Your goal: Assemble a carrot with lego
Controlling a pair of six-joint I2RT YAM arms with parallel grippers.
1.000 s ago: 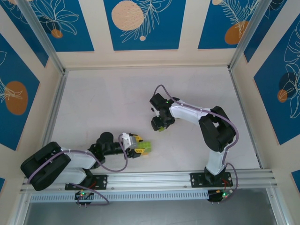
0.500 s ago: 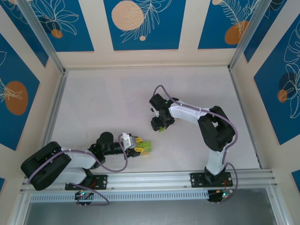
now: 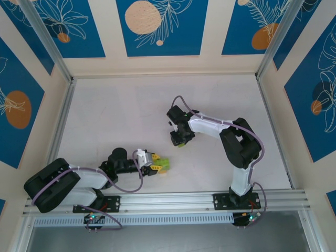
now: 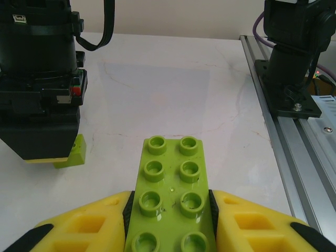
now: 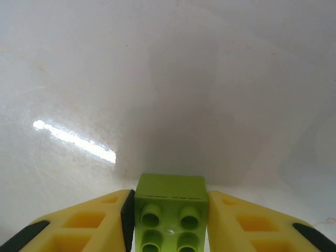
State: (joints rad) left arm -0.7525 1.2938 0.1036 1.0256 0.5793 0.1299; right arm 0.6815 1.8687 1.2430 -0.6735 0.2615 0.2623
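Lego brick (image 4: pixel 170 157), long, lime-green, in left hand (image 4: pixel 169 193); square brick (image 5: pixel 170 215) in right hand (image 5: pixel 169 193).

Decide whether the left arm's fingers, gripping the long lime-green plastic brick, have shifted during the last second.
No. The left fingers and the long lime-green plastic brick stay the same gap beyond the silver metal rail, top view.

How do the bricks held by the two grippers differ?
The long brick in the left gripper shows two studs by four; the short brick in the right gripper shows two by two. The long brick juts well past its jaws; the short brick barely does. Both are lime green, studs facing the camera.
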